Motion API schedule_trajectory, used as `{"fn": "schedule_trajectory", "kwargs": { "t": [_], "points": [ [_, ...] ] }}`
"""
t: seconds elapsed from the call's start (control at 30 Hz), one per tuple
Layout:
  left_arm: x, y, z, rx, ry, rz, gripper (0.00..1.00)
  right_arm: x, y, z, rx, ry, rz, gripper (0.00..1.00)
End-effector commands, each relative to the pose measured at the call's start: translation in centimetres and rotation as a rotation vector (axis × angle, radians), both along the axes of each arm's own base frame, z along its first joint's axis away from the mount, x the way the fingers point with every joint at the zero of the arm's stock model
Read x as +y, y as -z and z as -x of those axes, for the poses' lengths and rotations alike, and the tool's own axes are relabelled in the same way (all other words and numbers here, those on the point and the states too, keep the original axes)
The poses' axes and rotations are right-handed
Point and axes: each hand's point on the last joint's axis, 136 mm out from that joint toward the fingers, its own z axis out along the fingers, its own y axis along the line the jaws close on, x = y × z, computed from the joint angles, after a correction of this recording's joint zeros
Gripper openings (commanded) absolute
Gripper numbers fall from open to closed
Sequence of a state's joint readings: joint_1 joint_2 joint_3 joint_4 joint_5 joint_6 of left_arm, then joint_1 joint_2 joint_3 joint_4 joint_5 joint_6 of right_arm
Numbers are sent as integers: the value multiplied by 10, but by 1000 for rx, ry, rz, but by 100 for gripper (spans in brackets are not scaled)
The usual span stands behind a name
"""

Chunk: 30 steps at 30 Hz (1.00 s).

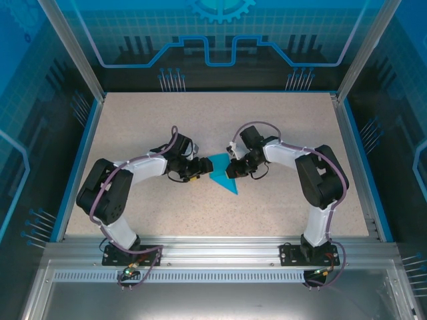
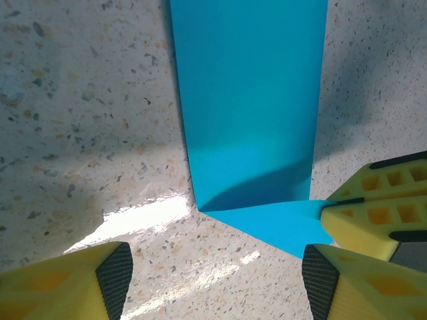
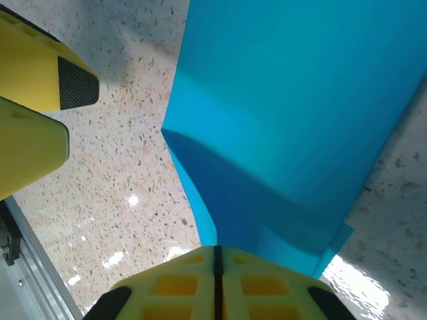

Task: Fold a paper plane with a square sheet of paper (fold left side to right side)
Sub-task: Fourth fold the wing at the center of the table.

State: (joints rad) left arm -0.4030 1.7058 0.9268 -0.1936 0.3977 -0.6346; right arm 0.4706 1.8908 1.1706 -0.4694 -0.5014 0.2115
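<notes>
Centrally on the speckled table (image 1: 280,133), the part-folded blue paper sheet (image 1: 220,175) lies between both arms. The right gripper (image 3: 215,257) is pinched closed on its lifted edge. The left gripper (image 2: 213,277) hovers wide open, holding nothing. Unpinned, the sheet could slide and crease crookedly.

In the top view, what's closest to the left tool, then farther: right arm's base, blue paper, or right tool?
1. The blue paper, just right of the left tool.
2. The right tool, across the paper.
3. The right arm's base, at the near edge.
</notes>
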Motion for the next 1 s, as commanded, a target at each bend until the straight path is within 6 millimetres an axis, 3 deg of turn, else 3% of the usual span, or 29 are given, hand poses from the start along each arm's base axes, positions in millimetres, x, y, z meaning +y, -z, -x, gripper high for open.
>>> {"fn": "schedule_trajectory", "kwargs": {
  "t": [0.0, 0.47, 0.7, 0.83, 0.97],
  "points": [
    [-6, 1, -3, 17, -10, 43, 72, -3, -9, -4, -20, 3, -24, 7],
    [-39, 5, -11, 29, 32, 96, 72, -11, -12, -7, -9, 33, -66, 8],
    [-49, 3, -14, 29, 35, 108, 56, -13, -8, -7, -3, 37, -55, 9],
    [-49, 0, -17, 22, 23, 106, 42, -16, -7, -11, -29, 47, -27, 20],
    [-48, -3, -18, 16, 14, 102, 33, -28, -21, -18, -121, 75, 28, 36]
  ]
}}
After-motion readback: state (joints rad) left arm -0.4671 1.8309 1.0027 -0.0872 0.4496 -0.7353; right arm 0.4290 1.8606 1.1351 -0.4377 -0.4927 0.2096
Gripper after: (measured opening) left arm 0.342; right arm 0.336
